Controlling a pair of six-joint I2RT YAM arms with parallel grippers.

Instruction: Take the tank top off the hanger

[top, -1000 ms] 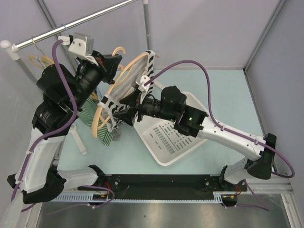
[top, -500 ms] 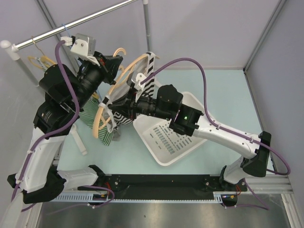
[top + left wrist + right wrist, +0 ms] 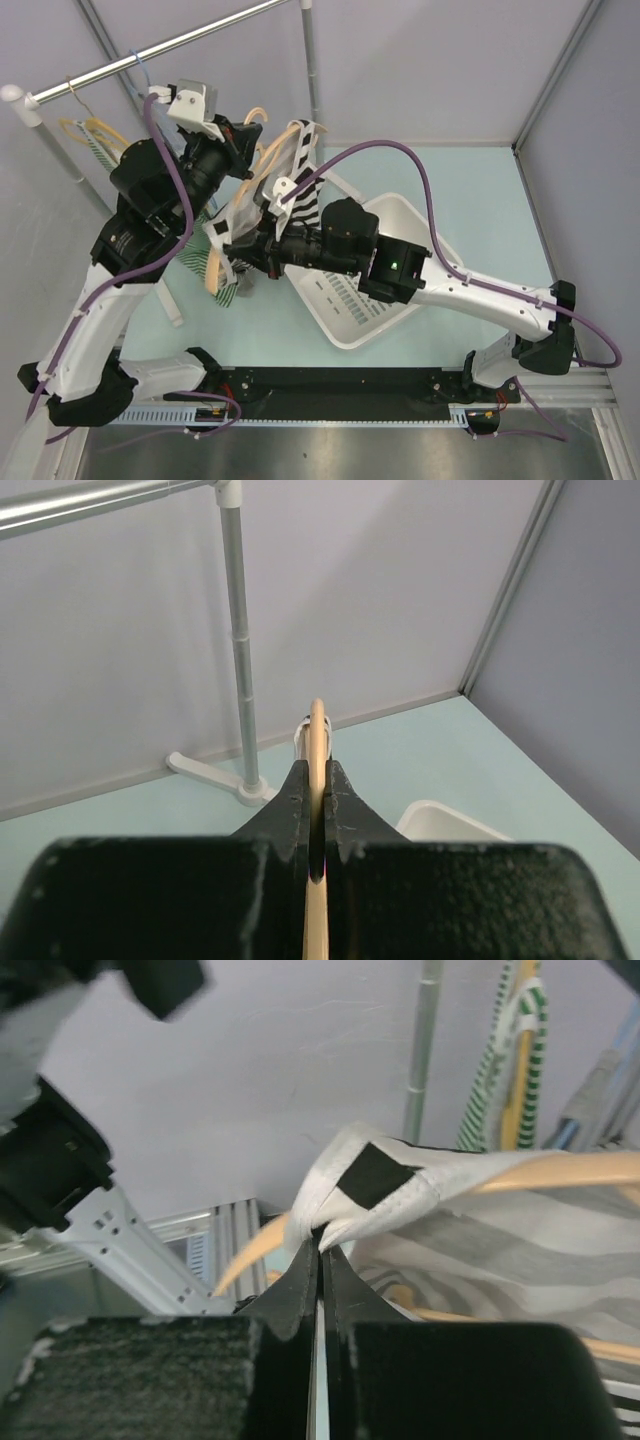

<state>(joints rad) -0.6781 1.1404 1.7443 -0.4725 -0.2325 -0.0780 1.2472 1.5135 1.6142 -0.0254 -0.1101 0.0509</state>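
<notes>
Right gripper (image 3: pixel 322 1237) is clenched on the tank top (image 3: pixel 420 1200) edge, left of the basket (image 3: pixel 345 338). Left gripper (image 3: pixel 317 772) grasps the hanger (image 3: pixel 317 725). Since earlier, the top has been dragged leftward.

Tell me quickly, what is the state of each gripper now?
Left gripper: closed on the hanger.
Right gripper: closed on a fold of the tank top.

- hanger (image 3: pixel 317 730): pale curved wood, thin in section, held tilted above the table near the rail post. Its edge is clamped in the left gripper (image 3: pixel 317 775).
- tank top (image 3: pixel 400 1185): white with black bars and patches, on the hanger, bunched and skewed. A fold of fabric is pinched in the right gripper (image 3: pixel 322 1240).
</notes>
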